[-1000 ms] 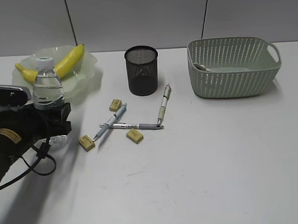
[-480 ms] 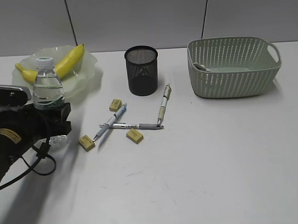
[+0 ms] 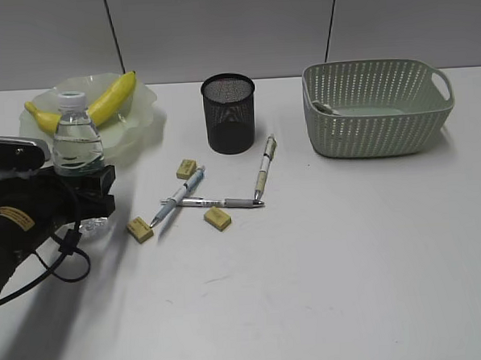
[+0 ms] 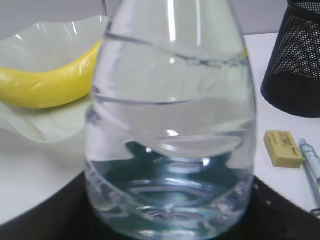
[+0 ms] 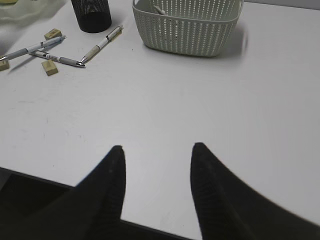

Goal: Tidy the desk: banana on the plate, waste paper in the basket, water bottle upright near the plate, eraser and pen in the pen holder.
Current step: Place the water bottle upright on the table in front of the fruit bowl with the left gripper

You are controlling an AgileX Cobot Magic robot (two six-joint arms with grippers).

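While the water bottle (image 3: pixel 77 132) stands upright at the left of the desk (image 3: pixel 325 256), the left gripper (image 3: pixel 78 188) brackets its base in the exterior view; whether the jaws still press the bottle cannot be told. Just behind it the banana (image 3: pixel 99 103) lies in the ruffled green plate (image 3: pixel 145 120). At centre stands the pen holder (image 3: pixel 229 114), with three pens (image 3: pixel 263 168) and three erasers (image 3: pixel 217 218) loose in front. The basket (image 3: pixel 375 107) sits at right, a pale scrap inside it.

From the left wrist, the clear bottle fills the frame, flanked by the banana in the plate at left and the mesh holder, one eraser (image 4: pixel 283 148) and a pen tip at right.

From the right wrist, the right gripper (image 5: pixel 156 148) hangs with jaws parted and empty above bare desk, well apart from the basket and pens.
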